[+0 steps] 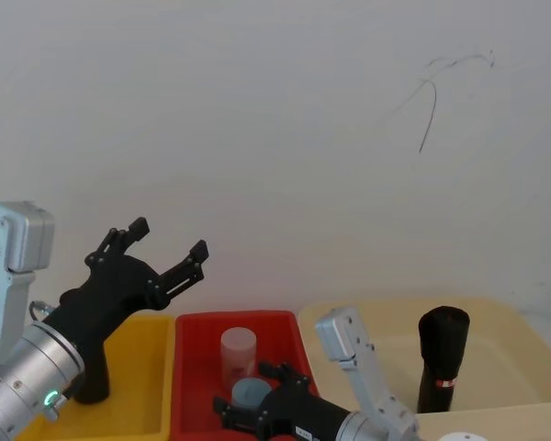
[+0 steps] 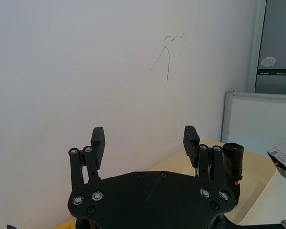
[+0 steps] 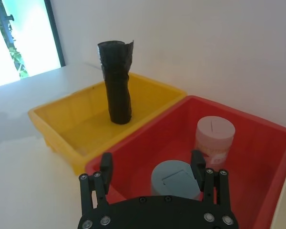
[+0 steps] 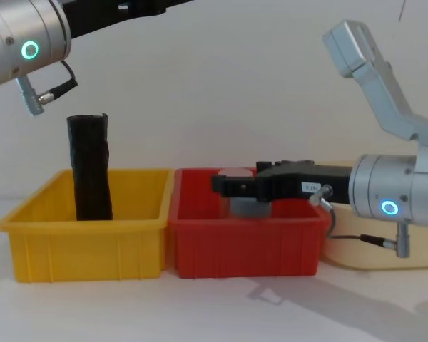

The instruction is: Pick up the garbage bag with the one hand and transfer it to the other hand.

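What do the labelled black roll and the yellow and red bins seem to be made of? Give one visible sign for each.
Garbage bag: probably thin plastic film, matte black, tightly rolled, with a red-and-white band near its base. Yellow bin and red bin: likely rigid moulded plastic, smooth with a slight sheen; the ribbed walls and rolled rims suggest it.

Red bin (image 4: 246,246), yellow bin (image 4: 85,246) just beside it
Red holds pale jar (image 3: 214,136), grey-blue tub (image 3: 174,179); yellow holds upright crinkled black roll (image 4: 90,167).
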